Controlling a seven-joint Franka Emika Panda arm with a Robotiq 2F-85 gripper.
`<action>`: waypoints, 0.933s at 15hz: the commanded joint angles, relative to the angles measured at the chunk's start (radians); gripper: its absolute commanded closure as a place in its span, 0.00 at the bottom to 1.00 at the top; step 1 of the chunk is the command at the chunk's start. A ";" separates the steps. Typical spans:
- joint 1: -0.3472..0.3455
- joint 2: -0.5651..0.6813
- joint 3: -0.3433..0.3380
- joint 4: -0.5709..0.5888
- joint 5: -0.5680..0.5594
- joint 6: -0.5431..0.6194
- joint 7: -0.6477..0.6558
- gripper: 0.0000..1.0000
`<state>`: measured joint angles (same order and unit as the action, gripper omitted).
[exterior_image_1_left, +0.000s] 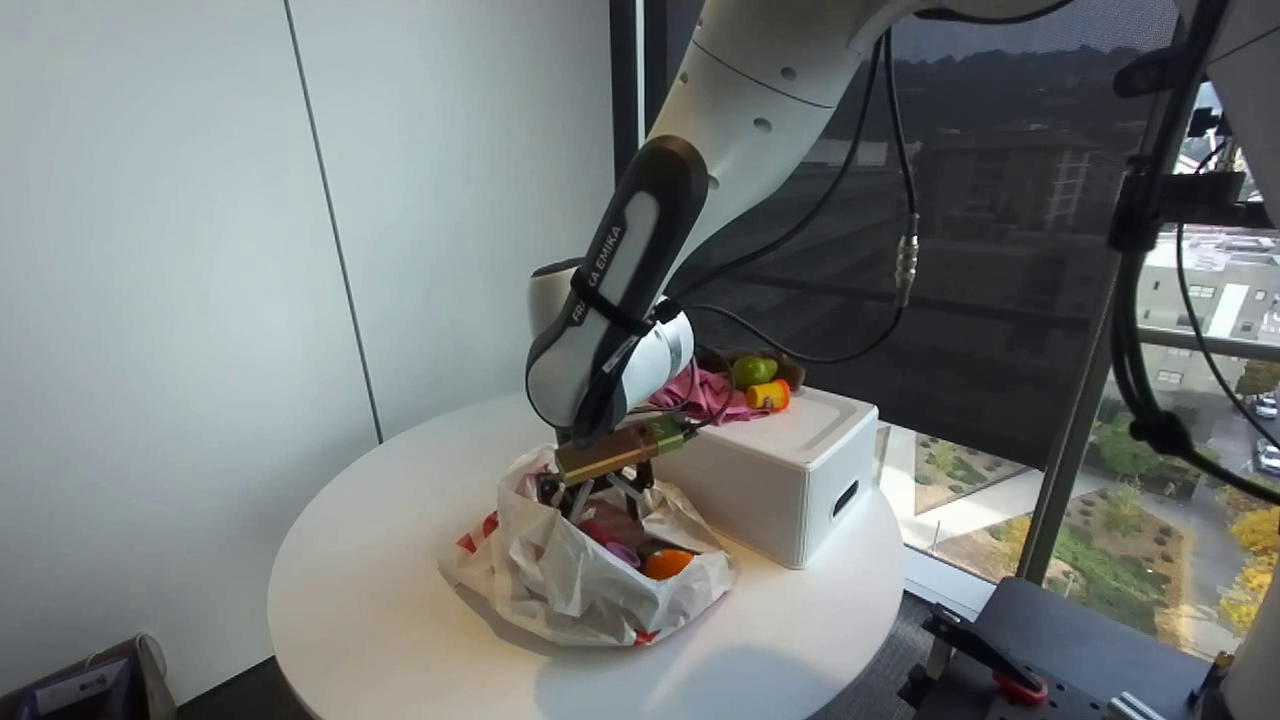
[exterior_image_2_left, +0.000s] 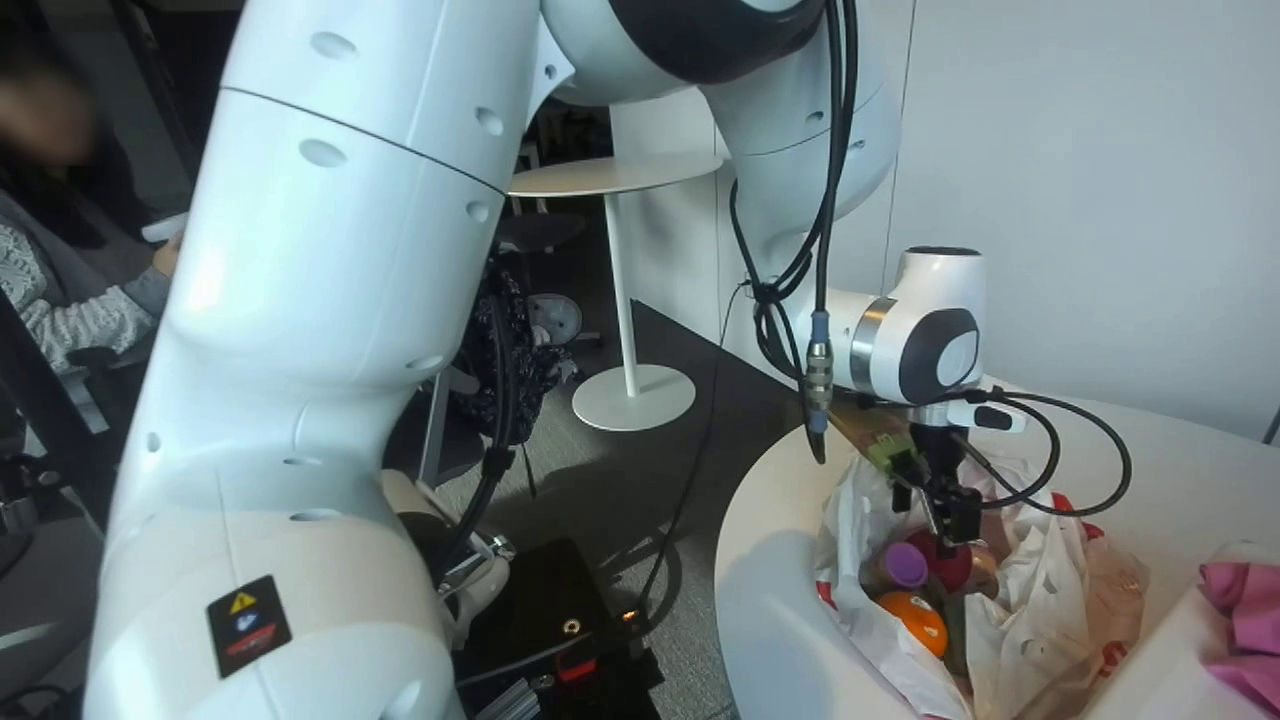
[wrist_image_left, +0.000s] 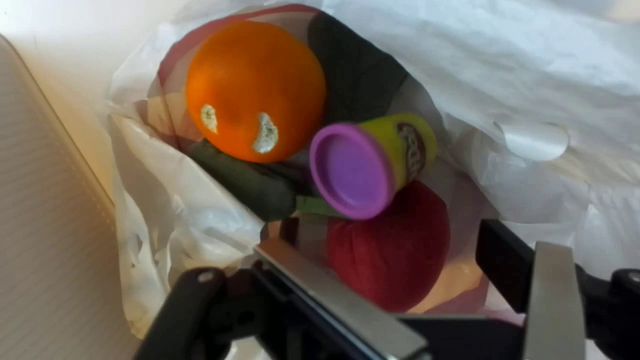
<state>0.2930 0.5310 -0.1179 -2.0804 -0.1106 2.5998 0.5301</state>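
Note:
A crumpled white plastic bag (exterior_image_1_left: 570, 600) with red print lies open on the round table; it shows in both exterior views (exterior_image_2_left: 1025, 650). My gripper (wrist_image_left: 387, 257) points down into the bag's mouth, fingers wide apart, with nothing held between them. A dark red round item (wrist_image_left: 390, 250) lies below and between the fingers; I cannot tell whether a finger touches it. A yellow tub with a purple lid (wrist_image_left: 352, 170) rests on its side against the red item. An orange fruit (wrist_image_left: 255, 90) with two pale scars lies farther from the gripper. Dark green items (wrist_image_left: 245, 180) are partly hidden beneath.
A white box (exterior_image_1_left: 740, 490) stands on the table (exterior_image_1_left: 370, 560) close beside the bag. On it lie a pink cloth (exterior_image_1_left: 715, 395), a green fruit (exterior_image_1_left: 754, 371) and a yellow tub with an orange lid (exterior_image_1_left: 768, 395). Cables (exterior_image_2_left: 1120, 460) loop from the wrist.

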 joint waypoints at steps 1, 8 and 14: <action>-0.009 -0.038 -0.023 -0.001 -0.003 -0.010 0.027 0.00; -0.112 -0.241 -0.137 -0.095 0.007 0.019 0.170 0.00; -0.241 -0.278 -0.206 -0.061 -0.025 0.010 0.334 0.00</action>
<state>0.0882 0.2685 -0.3013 -2.1459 -0.1069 2.6104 0.7548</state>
